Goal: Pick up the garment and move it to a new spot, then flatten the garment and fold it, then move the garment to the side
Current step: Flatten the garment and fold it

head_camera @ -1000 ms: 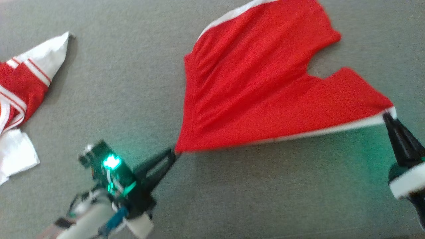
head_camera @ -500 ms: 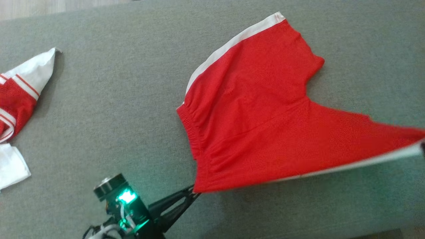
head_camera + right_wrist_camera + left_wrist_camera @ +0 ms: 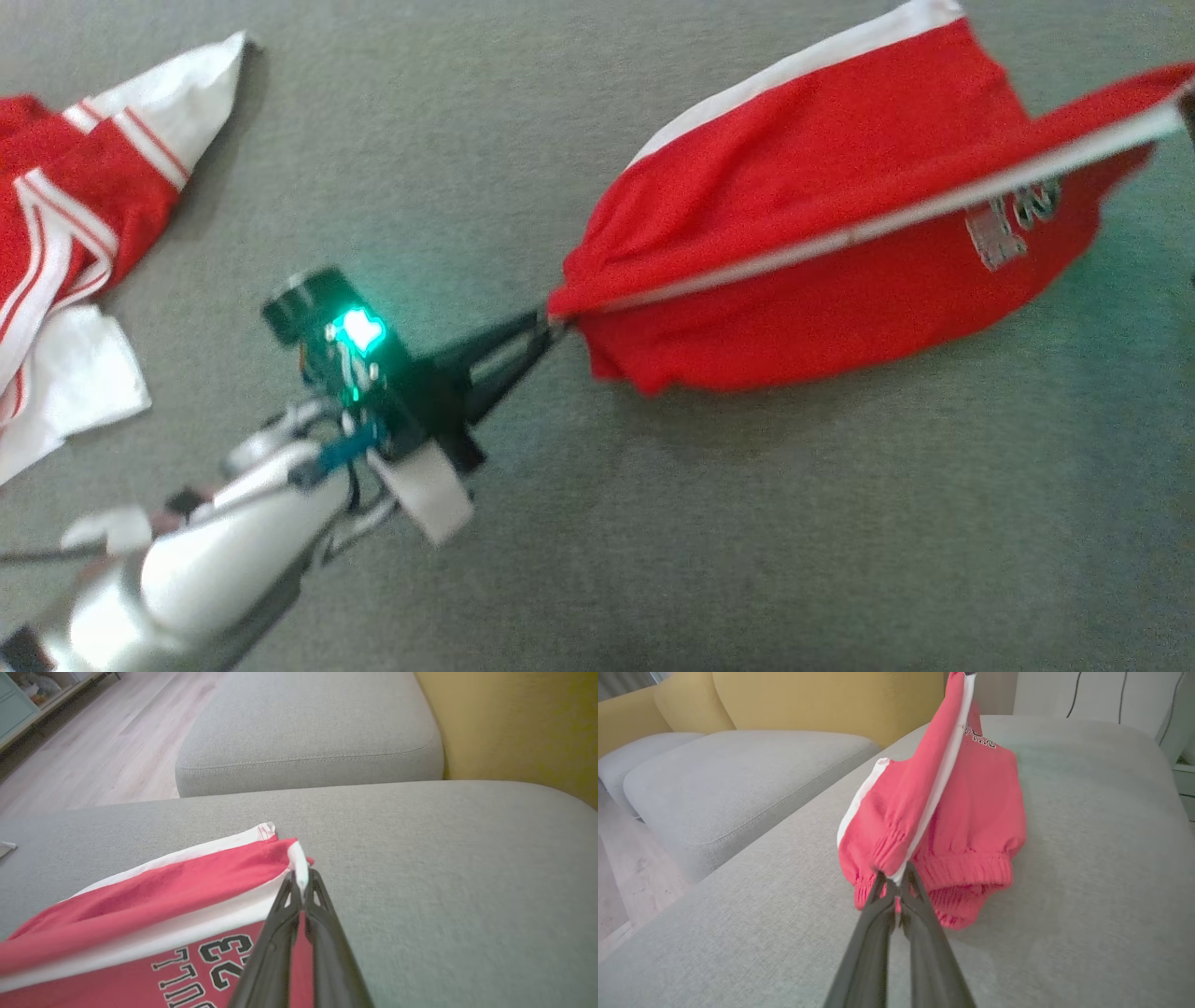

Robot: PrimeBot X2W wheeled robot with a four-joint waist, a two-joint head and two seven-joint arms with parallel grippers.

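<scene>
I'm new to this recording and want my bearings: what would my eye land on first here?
The red shorts are pulled taut along a white side stripe between the left gripper at the waistband and the right gripper at a leg hem, over the grey cushion. A black 23 print shows near the right gripper. A second red-and-white garment lies crumpled at the head view's left edge.

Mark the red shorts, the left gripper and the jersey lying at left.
red shorts (image 3: 822, 308): head view, red fabric below the white stripe.
left gripper (image 3: 895, 887): left wrist view, fingertips pinching the waistband.
jersey (image 3: 93, 173): head view, red panel between white stripes.
</scene>
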